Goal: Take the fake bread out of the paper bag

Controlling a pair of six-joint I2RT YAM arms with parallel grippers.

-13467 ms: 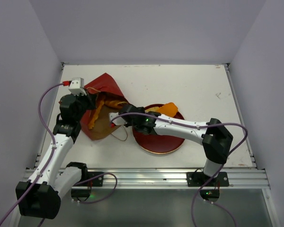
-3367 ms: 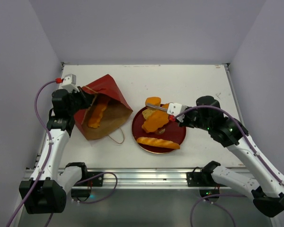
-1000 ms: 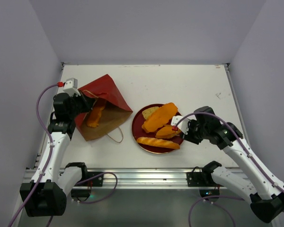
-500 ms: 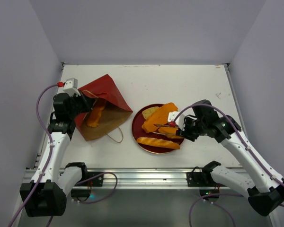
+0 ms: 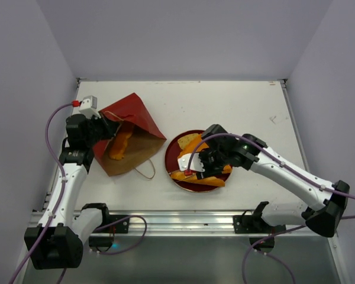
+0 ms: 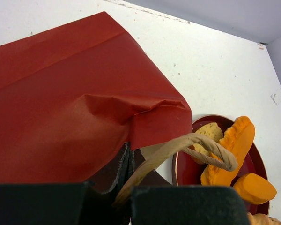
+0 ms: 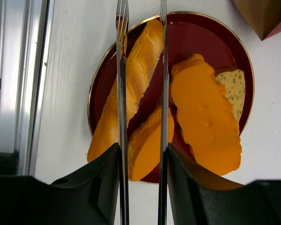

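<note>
The paper bag (image 5: pixel 136 115) lies on its side at the left, its brown mouth facing the near edge, with an orange loaf (image 5: pixel 119 145) inside. My left gripper (image 5: pixel 102 126) is shut on the bag's rim (image 6: pixel 129 157), beside a cord handle (image 6: pixel 196 143). The fake bread lies on the red plate (image 5: pixel 173 148): a long loaf (image 7: pixel 133 79), a short orange piece (image 7: pixel 147 147), a large orange piece (image 7: pixel 206 117) and a pale speckled slice (image 7: pixel 233 86). My right gripper (image 5: pixel 178 165) hovers over the plate, part open and holding metal tongs, its fingers (image 7: pixel 122 70) straddling the long loaf and the short piece.
A second cord handle (image 5: pixel 147 171) lies on the table between the bag and the plate. The metal rail (image 5: pixel 183 222) runs along the near edge. Grey walls close in the left, back and right sides.
My right arm has swung left from the plate's right side to over its near-left part, fingers part open. The left gripper keeps its hold on the bag and has barely moved.
</note>
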